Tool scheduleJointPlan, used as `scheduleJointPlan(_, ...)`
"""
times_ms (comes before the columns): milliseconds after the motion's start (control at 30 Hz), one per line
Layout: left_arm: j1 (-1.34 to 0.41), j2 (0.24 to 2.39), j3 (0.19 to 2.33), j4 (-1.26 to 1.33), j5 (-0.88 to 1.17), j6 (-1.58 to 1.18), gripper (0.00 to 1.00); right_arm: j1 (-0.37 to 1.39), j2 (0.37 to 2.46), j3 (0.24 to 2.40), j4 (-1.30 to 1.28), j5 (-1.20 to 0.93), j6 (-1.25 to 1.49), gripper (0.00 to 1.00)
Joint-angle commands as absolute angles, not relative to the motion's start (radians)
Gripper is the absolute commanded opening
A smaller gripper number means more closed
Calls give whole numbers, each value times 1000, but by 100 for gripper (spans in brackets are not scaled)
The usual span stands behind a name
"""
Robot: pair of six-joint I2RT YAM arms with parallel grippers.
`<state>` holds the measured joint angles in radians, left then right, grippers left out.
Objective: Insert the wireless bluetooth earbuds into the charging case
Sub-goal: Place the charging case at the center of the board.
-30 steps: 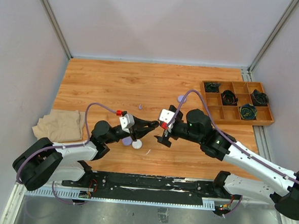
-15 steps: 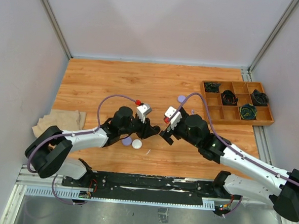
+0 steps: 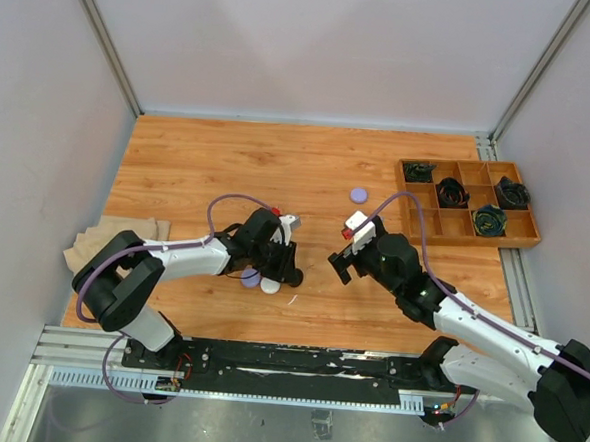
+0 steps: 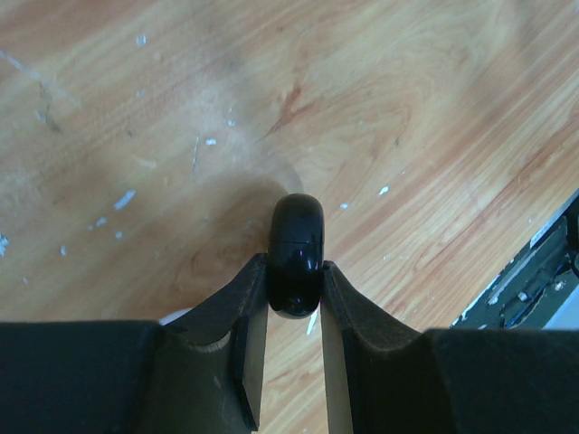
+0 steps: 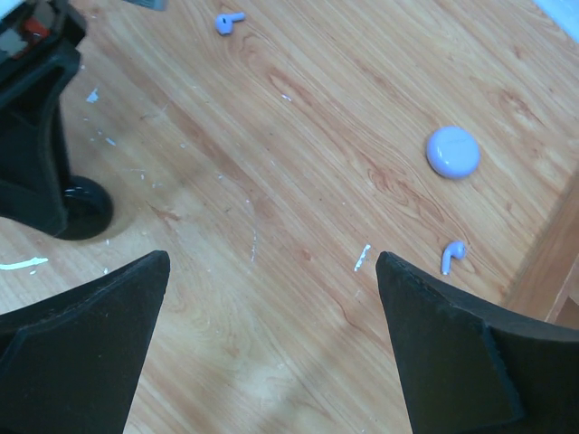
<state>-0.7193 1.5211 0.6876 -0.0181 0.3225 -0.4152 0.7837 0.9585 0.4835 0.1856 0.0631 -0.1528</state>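
Note:
My left gripper [image 4: 297,289] is shut on a black puck-like charging case [image 4: 297,249], held on edge low over the wood; in the top view this gripper [image 3: 291,273] is at centre front. My right gripper [image 5: 271,271] is wide open and empty, hovering right of it [image 3: 338,268]. The black case also shows in the right wrist view [image 5: 83,208]. Two lavender earbuds [image 5: 451,255] [image 5: 228,20] lie loose on the table. A closed lavender case [image 5: 452,151] lies further back [image 3: 358,195]. No black or white earbud shows.
Another lavender case [image 3: 250,277] and a white case [image 3: 270,287] lie beside the left gripper. A thin white sliver [image 3: 292,300] lies near them. A wooden tray [image 3: 429,199] of coiled black cables is at the right, a beige cloth [image 3: 113,246] at the left.
The two grippers were close together above the table; they have parted. My left gripper has swung down to the table with the black case. My right gripper has drawn back to the right.

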Motion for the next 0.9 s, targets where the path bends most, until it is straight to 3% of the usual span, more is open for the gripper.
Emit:
scheduleJointPlan(0,-718,1494,680,-107,330,-459,11,751,941,440,284,92,-107,98)
scheduleJointPlan(433,-736,1474,695,-175,259,-488,41,741,955,411,324,62,-110,99)
scheduleJointPlan(867,-736,1352,745,-278,145,-493,59,741,954,420,315,56,-107,99)
